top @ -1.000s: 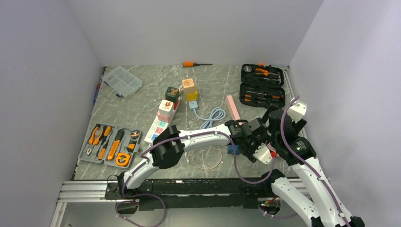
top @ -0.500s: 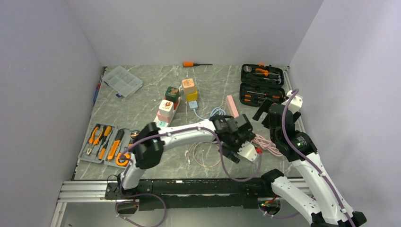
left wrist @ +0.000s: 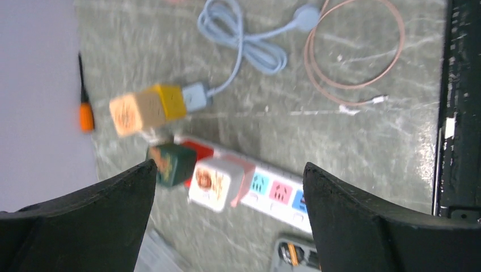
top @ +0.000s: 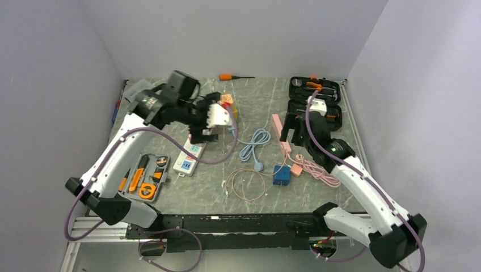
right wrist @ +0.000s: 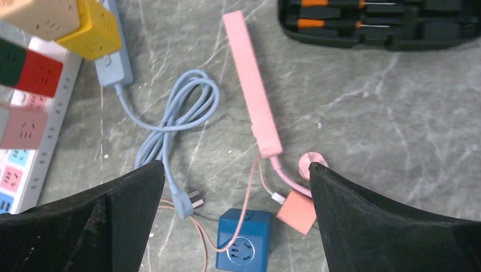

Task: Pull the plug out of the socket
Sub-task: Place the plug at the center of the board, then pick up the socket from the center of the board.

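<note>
Because both claws stand with their jaws spread wide and nothing between them, neither arm has a grip on any task item at this moment.

1. Left gripper [left wrist: 228, 167]: raised over the far-left part of the grey marbled table [right wrist: 397, 141], pointing down at the long white power strip with coloured sockets [left wrist: 272, 190]. A white-and-pink cube adapter [left wrist: 215, 181] and a dark green cube adapter [left wrist: 173, 164] are seated on that strip. The height suggests a clearance pose, not an approach.

2. Right gripper [right wrist: 236, 169]: hovering above the right-centre area, clear of everything beneath it. Its camera looks down at a slant on the work zone.

3. Task item: the light-blue flat plug with bare metal pins [right wrist: 184, 203] lies on the table to the near left of the dark blue cube socket [right wrist: 244, 249], close by but not touching it. The pins are exposed, so the plug appears to be out of the socket. Its coiled light-blue cable runs far-left toward a yellow cube adapter [right wrist: 91, 28].

4. Adjacent items: a slim pink bar-shaped power strip [right wrist: 252, 85] lies to the far side of the blue cube; a small salmon cube [right wrist: 298, 211] rests just right of it.

Judgement: separation looks complete; the open, lifted claws are consistent with release and withdrawal.
</note>
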